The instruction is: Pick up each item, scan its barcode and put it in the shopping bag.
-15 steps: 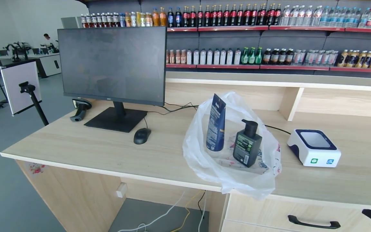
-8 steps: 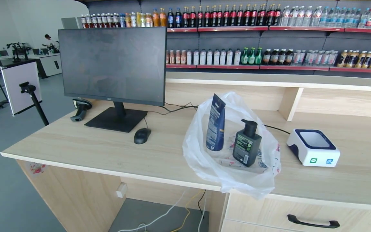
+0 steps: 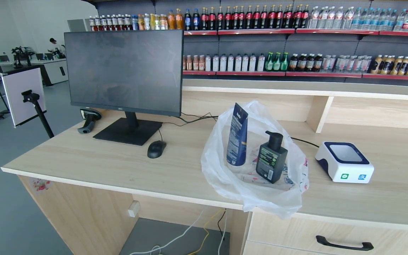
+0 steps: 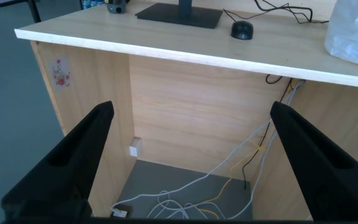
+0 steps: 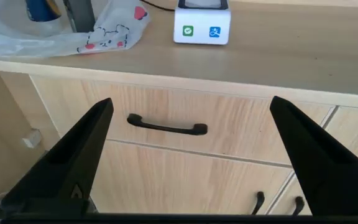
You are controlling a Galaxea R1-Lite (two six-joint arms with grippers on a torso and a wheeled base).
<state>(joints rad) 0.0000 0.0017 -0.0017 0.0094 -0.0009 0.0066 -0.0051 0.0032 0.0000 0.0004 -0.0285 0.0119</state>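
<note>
Upright inside shopping bag (image 3: pixel 260 198) on counter (image 3: pixel 119 166) — blue tube (image 3: pixel 237 136), pump bottle (image 3: pixel 271 161); scanner (image 3: pixel 344 163) just beside. Jaws spread wide, empty — left gripper (image 4: pixel 191 109), right gripper (image 5: pixel 190 102).

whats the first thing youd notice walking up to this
A clear bag sits in the middle of the counter with a blue tube and a dark pump bottle standing inside. A white scanner sits just right of it, and a big dark monitor stands towards the left. Drink bottles line the shelves behind.
</note>
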